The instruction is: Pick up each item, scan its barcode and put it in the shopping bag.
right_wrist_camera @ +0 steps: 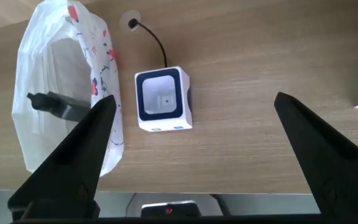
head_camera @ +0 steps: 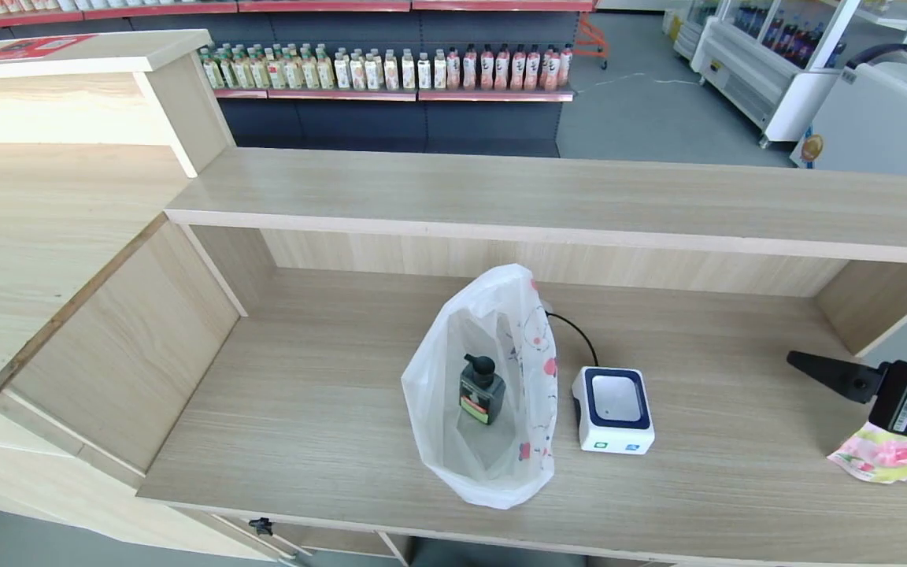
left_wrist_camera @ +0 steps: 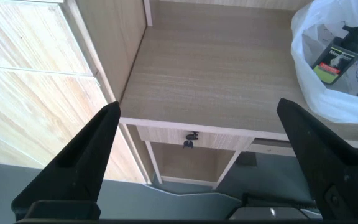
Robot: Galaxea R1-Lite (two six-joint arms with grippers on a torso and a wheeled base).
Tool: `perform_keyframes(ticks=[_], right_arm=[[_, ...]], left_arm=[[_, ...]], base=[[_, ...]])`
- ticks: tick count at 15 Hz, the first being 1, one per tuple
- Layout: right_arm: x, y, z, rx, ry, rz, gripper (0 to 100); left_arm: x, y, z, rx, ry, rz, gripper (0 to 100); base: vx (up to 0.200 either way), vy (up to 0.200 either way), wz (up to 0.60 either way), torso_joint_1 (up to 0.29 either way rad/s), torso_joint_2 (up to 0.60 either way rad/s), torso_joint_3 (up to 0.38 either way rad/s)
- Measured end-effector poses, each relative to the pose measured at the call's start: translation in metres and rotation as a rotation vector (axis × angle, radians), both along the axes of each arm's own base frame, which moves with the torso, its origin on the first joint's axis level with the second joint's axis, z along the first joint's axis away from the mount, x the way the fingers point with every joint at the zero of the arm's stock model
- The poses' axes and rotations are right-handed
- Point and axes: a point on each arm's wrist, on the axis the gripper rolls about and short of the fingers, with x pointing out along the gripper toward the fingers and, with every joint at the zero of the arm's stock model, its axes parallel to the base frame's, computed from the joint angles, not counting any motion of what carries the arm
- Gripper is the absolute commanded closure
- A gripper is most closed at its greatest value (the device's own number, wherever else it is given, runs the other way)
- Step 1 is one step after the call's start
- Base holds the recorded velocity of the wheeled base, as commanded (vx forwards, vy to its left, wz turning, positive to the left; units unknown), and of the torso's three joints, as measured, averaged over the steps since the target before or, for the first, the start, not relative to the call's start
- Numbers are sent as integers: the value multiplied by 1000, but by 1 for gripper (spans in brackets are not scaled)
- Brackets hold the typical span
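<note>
Since the pump bottle [head_camera: 481, 390] already stands in the shopping bag [head_camera: 453, 441], you're likely on the next pick: left gripper [left_wrist_camera: 199, 109] and right gripper [right_wrist_camera: 194, 106] spread, empty; pink packet [head_camera: 882, 457] at four o'clock off the scanner [head_camera: 612, 409], so lower right, clamp.

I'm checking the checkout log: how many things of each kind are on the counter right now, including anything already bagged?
Shopping bag: 1
Pump bottle (inside the bag): 1
Barcode scanner: 1
Pink packet: 1
Total: 4
</note>
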Motion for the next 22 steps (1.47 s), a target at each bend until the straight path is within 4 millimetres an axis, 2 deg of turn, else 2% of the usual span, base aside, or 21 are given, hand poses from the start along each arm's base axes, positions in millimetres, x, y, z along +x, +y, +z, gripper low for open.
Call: perform_keyframes(ticks=[9,13,19,22], right_arm=[[6,-2,6,18,-11,-15,0],[16,-8,9,33,-10,-52,0],[20,-12,7,38,6,-72,0],[30,-14,16,109,-16,-102,0]], left_arm=[[0,0,0,3,0,-3,0],[0,0,0,1,0,-3,0],[0,0,0,7,0,-5,0],[0,0,0,7,0,-4,0]], base=[[-200,-200,0,1,1,5],[0,-100,0,2,2,5],[200,-200,0,4,-1,4],[200,-200,0,6,2,4]])
